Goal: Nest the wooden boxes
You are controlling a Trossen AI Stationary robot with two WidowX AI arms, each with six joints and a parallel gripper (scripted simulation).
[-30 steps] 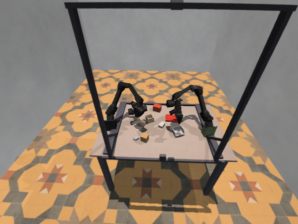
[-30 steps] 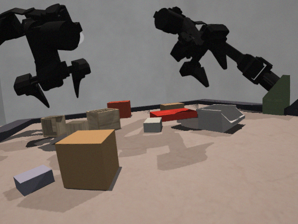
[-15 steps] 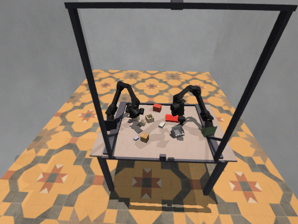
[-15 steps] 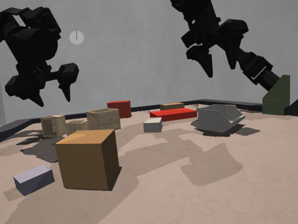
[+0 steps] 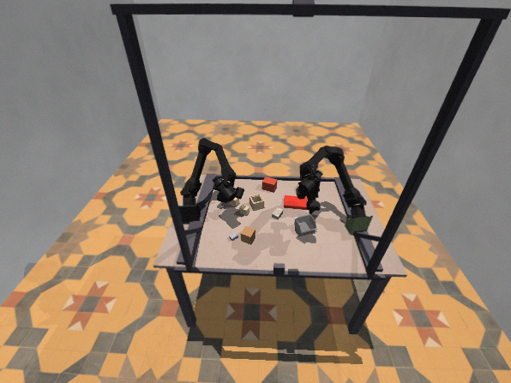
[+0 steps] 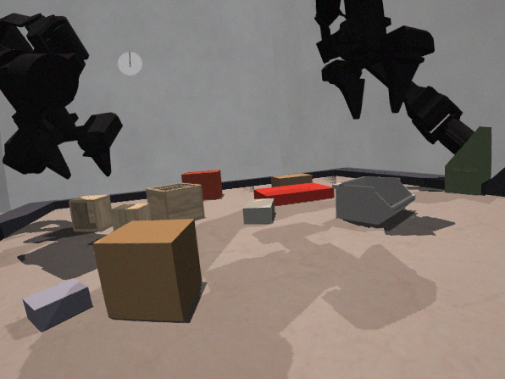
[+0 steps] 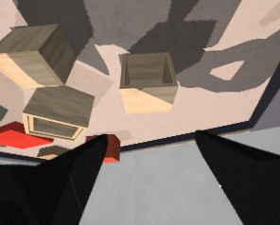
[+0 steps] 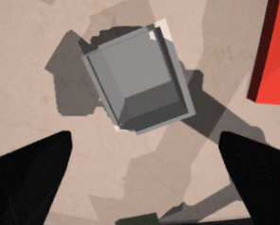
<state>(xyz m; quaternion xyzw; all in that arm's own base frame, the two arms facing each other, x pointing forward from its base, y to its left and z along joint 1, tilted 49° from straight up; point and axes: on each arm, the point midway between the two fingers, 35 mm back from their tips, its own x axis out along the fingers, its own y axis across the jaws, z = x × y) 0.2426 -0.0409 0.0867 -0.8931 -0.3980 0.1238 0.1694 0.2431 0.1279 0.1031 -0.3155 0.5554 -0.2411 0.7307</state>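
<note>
Open boxes [image 5: 256,207] [image 6: 185,203] [image 7: 61,105]: pale wood, straight visible grain, matt. Orange-brown block [image 5: 248,236] [image 6: 141,280]: matt, smooth, without visible grain. Gray bin [image 5: 305,225] [image 6: 364,203] [image 8: 142,71]: smooth, matt; material not determinable. Red flat block [image 5: 295,202] [image 6: 294,193] [image 8: 270,71]: even, smooth faces. Tabletop [image 5: 274,252] [image 6: 360,355] [image 8: 28,123]: matt, faintly mottled. Gripper fingers [image 6: 356,101]: black, matt, smooth.

Occlusions and crops, all views.
Left gripper [image 5: 242,197] [image 6: 89,176] [image 7: 152,134] fingers cut off by wrist view's lower edge, tips too small in top view; brown block [image 6: 291,181] mostly behind red slab [image 5: 295,202] [image 6: 294,193] in exterior.
</note>
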